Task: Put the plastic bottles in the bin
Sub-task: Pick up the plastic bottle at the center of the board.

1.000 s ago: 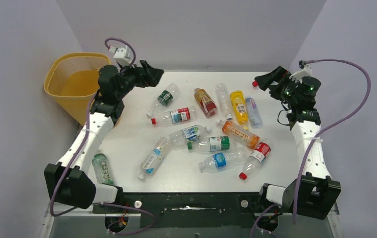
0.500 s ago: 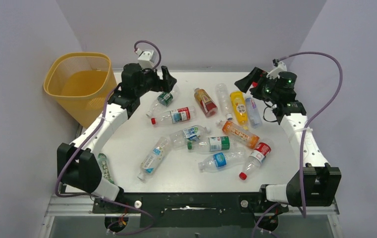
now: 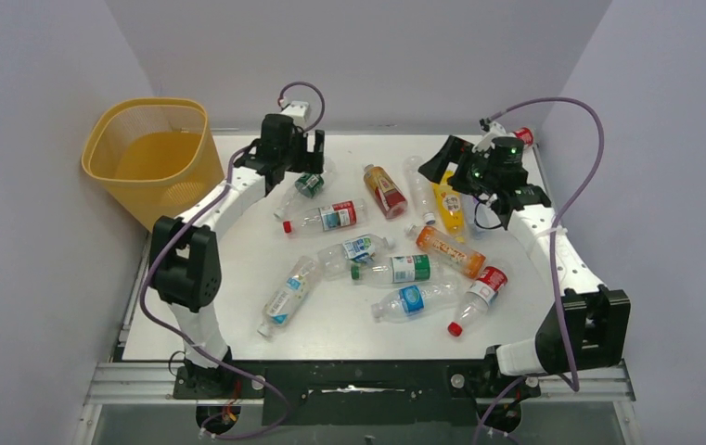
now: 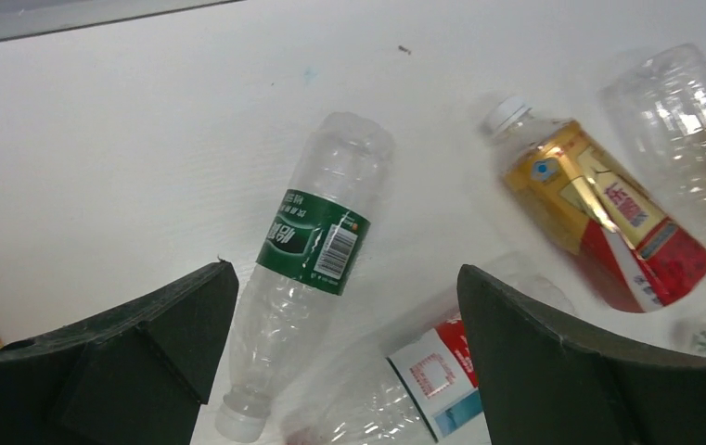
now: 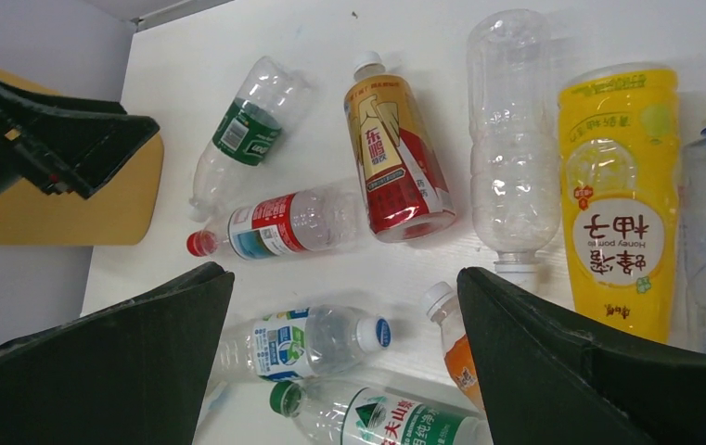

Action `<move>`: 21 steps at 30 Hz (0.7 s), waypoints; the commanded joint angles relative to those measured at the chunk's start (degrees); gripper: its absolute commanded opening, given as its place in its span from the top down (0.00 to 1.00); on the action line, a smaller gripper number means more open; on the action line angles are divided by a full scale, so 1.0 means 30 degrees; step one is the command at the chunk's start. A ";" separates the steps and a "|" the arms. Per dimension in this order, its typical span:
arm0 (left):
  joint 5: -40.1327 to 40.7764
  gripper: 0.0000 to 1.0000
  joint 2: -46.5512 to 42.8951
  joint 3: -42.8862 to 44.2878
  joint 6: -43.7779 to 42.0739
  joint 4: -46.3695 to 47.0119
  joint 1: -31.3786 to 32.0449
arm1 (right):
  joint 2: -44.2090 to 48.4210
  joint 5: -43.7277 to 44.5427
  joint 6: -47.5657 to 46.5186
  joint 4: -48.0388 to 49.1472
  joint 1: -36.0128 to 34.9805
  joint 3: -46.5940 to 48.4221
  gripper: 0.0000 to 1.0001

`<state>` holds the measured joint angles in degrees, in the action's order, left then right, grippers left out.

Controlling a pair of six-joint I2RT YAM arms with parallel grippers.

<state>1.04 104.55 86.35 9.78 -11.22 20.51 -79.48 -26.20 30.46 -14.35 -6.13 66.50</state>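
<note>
The plastic bottles (image 3: 395, 269) lie scattered on the white worktop (image 3: 237, 269). The yellow mesh bin (image 3: 154, 158) stands off its far-left corner. From above, the right arm hides part of the yellow bottle (image 3: 449, 215). Both grippers gape wide and hold nothing. The left gripper (image 4: 347, 273), beside the bin a second ago, now hovers over the green-labelled bottle (image 4: 316, 243). The right gripper (image 5: 344, 275) has swung inward.

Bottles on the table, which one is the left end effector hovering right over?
The clear bottle with the dark green label, lying framed between the open left end effector's fingers; the orange-and-red bottle lies off to one side.
</note>
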 commanded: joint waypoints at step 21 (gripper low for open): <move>0.0964 0.12 0.5561 0.1749 -0.2358 0.0118 -0.0126 | 0.0276 0.0281 -0.0030 0.0484 -0.1635 -0.0666 0.02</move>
<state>5.48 119.98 88.16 3.33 -13.82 20.51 -80.42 -25.80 30.52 -14.22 -10.24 64.05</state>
